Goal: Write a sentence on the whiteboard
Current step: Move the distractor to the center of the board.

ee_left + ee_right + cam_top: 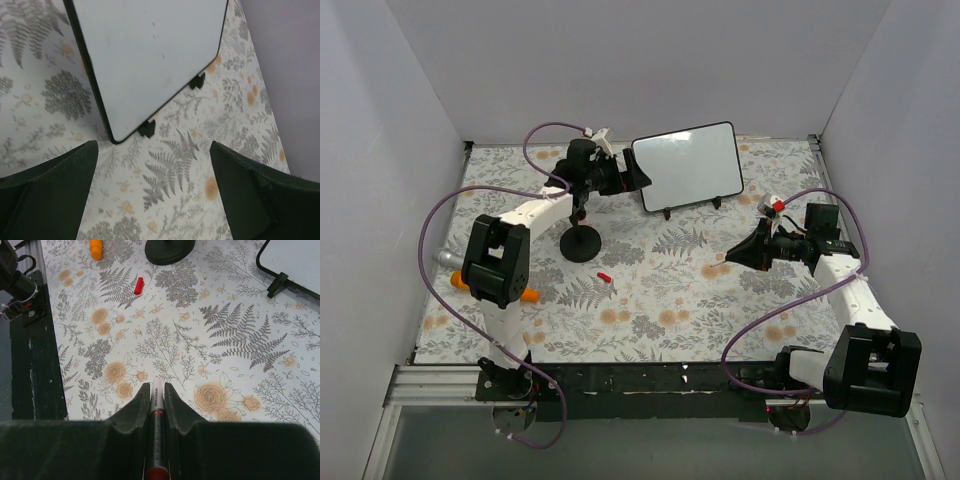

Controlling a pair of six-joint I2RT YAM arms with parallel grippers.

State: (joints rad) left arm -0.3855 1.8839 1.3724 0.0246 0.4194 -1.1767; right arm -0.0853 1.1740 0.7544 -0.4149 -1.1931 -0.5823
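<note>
I am pinching the marker (156,410) tight in my right gripper (157,390), tip forward — a small red cap (139,285) is lying further out on the table (670,320). My left gripper (153,147) is hanging spread wide beside the whiteboard (688,165), which is standing at the far side (no lettering showing). Writing is not begun, I judge; next the tip is needing a steady carry to the board's face.

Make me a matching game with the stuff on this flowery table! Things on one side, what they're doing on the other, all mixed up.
Things:
1. whiteboard
2. marker
3. red cap
4. left claw

What they're doing:
A. wide open, empty
B. lying on the table
C. blank, standing up
D. pinched in the right claw

Pairs: 1-C, 2-D, 3-B, 4-A
</note>
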